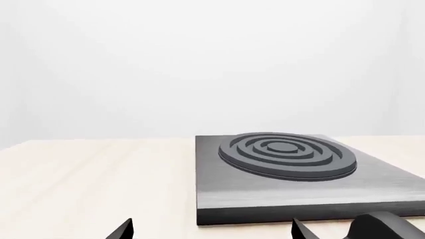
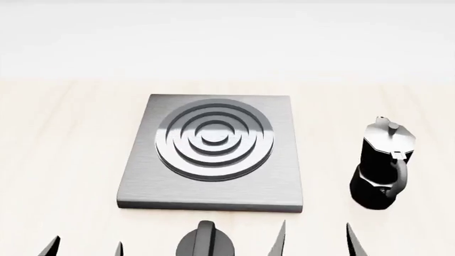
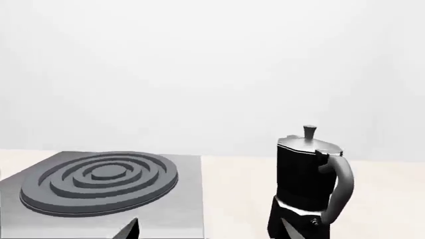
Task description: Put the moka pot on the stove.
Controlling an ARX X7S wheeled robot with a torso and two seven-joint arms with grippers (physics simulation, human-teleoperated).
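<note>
The moka pot (image 2: 382, 165) stands upright on the light wooden table, right of the stove (image 2: 135, 181), its handle toward me; the right wrist view shows the moka pot (image 3: 309, 184) beside the stove (image 3: 189, 199). The stove's ring burner (image 2: 213, 140) is bare. My right gripper (image 2: 316, 240) is open at the near edge, its fingertips apart, just short of the pot and slightly left of it. My left gripper (image 2: 84, 248) is open too, near the stove's front left corner, holding nothing. In the left wrist view the stove (image 1: 279, 199) lies ahead of the left gripper (image 1: 212, 231).
A black round knob (image 2: 206, 241) sits on the table in front of the stove, between my two grippers; the knob (image 1: 385, 226) also shows in the left wrist view. The pale wooden table (image 2: 57, 149) runs back to a white wall.
</note>
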